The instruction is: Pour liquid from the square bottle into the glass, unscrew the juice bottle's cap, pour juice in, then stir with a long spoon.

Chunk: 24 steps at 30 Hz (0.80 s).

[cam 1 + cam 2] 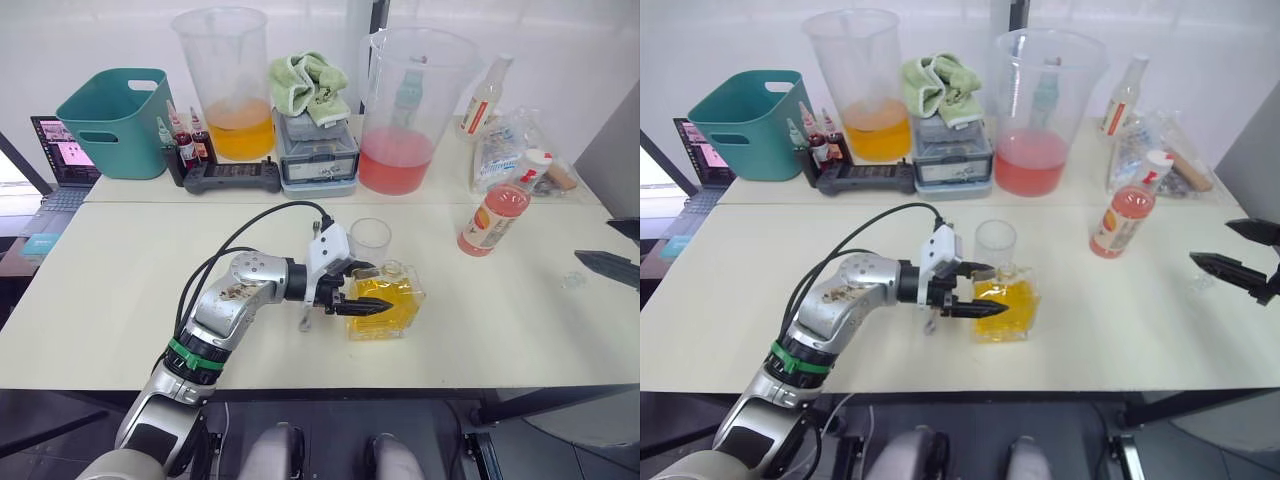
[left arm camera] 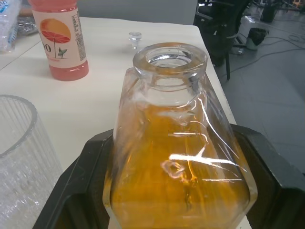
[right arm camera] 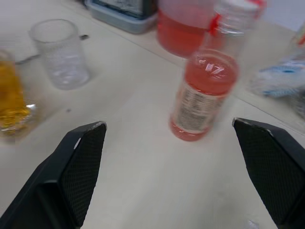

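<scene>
Square bottle [image 1: 385,300], open-necked, amber-filled, sits clamped between left fingers [image 1: 368,307].

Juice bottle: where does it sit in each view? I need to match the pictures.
Left eye view: juice bottle, right of the glass.
Right eye view: same place.
Left wrist view: beyond the glass, lower body and label showing.
Right wrist view: upright, centre.
Shared landmark: the glass.

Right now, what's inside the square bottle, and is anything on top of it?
The square bottle holds yellow-orange liquid, roughly up to its shoulder. Its neck is open, no stopper in it. The left gripper is shut on its sides, covering part of the walls, but the base still shows.
</scene>
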Tool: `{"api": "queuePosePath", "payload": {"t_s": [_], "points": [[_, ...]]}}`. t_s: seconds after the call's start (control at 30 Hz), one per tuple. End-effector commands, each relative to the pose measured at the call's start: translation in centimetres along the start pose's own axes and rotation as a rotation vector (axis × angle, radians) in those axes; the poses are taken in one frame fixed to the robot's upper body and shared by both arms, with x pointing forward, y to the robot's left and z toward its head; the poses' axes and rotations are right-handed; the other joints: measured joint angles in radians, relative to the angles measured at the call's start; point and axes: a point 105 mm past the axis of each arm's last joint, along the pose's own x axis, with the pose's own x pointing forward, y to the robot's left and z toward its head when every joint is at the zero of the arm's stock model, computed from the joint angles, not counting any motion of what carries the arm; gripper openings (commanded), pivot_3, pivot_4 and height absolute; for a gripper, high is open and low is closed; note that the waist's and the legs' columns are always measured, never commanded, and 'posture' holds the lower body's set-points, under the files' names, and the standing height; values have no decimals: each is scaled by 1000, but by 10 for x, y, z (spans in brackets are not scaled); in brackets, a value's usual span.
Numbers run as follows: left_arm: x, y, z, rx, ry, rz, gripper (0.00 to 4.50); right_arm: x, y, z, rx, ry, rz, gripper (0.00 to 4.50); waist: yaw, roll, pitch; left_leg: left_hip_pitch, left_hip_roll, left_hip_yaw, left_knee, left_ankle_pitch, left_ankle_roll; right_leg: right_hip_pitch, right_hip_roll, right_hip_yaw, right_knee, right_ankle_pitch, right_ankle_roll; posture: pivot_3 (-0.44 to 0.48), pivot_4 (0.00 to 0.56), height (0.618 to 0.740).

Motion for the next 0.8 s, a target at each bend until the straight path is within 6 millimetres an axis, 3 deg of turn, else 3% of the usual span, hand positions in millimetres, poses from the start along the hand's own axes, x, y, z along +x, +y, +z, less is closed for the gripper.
{"api": "queuePosePath", "payload": {"t_s": [0.03, 0.13, 0.3, 0.53, 0.8], "points": [[-8, 2, 25, 48, -58, 10, 2784, 0, 40, 15, 65, 16, 202, 4500, 2, 0, 0, 0, 0, 0, 0, 0, 0, 0, 0, 0, 0, 0, 0, 0, 150, 736], [-10, 0, 30, 44, -66, 16, 2784, 8, 59, 19, 113, 8, 293, 4500, -2, 0, 0, 0, 0, 0, 0, 0, 0, 0, 0, 1, 0, 0, 0, 0, 150, 736], [-34, 12, 47, 40, -78, 105, 2784, 21, 80, 24, 135, -12, 405, 4500, -7, 0, 0, 0, 1, 0, 0, 0, 0, -2, 0, 1, 1, 0, 0, 0, 150, 736], [-66, 18, 59, 54, -64, 194, 2784, 36, 80, 22, 139, -16, 445, 4500, 1, -1, 1, -1, 0, 0, 0, 0, 0, -1, 0, 0, 0, 0, 0, 0, 150, 736], [-121, 46, 72, 106, -9, 367, 2784, 51, 78, 20, 133, -22, 479, 4500, -1, -2, 1, -1, 0, 0, 0, 0, 0, -2, 0, 0, 1, 0, 0, 0, 150, 736]]}}
